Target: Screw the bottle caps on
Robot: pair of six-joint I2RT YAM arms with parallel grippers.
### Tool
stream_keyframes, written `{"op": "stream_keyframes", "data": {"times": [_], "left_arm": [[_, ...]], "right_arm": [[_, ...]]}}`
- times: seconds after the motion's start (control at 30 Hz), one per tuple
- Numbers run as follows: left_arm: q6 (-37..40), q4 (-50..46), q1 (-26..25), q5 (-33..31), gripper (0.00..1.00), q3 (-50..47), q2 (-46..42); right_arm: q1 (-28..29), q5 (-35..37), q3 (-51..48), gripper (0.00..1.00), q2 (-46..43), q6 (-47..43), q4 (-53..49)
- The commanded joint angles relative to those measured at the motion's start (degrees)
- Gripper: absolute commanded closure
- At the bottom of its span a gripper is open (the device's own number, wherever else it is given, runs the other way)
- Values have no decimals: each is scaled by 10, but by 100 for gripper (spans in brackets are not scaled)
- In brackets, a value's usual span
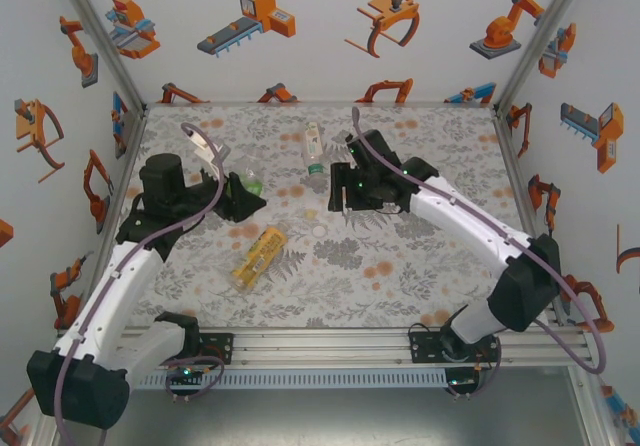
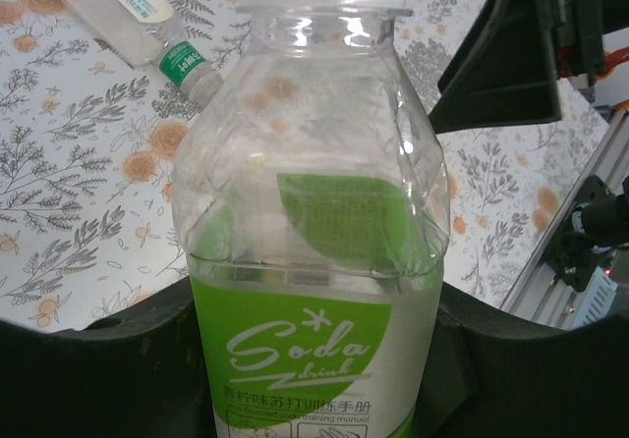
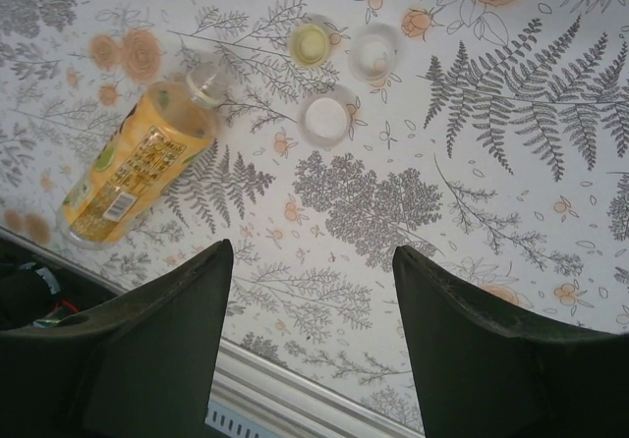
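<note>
My left gripper (image 2: 314,364) is shut on the short green bottle (image 2: 314,261), with a black finger on each side of its "Soda drink" label; its neck has no cap on it. From above, this bottle (image 1: 252,179) stands upright at the left gripper (image 1: 244,195). My right gripper (image 3: 313,261) hangs open above the patterned surface with nothing between its fingers. Beyond it lie three small round caps (image 3: 325,117), close together. The orange-yellow bottle (image 3: 138,163) lies on its side to their left, uncapped. The clear bottle (image 1: 313,148) with the green neck lies at the back.
The right gripper's black body (image 2: 511,55) shows just behind the held bottle in the left wrist view. An aluminium rail (image 3: 295,399) runs along the table's near edge. Printed walls (image 1: 300,26) enclose the back and both sides.
</note>
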Motion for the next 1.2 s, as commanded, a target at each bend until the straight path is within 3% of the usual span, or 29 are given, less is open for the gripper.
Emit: {"op": "stream_keyframes", "data": {"times": [0.0,0.33,0.53,1.17], "left_arm": [[39,10,3,14,71,-16,1],[71,56,2,-73,70,-105,-24],[78,64,2,-120,69,-104,-23],[86,53,2,-125,69,-96,-18]], "right_arm": [[-1,2,10,40,35,11,17],[-1,5,55,44,143,18,37],[-2,19,85,47,205,14,39],[-2,73,178,58,315,-28,5]]}}
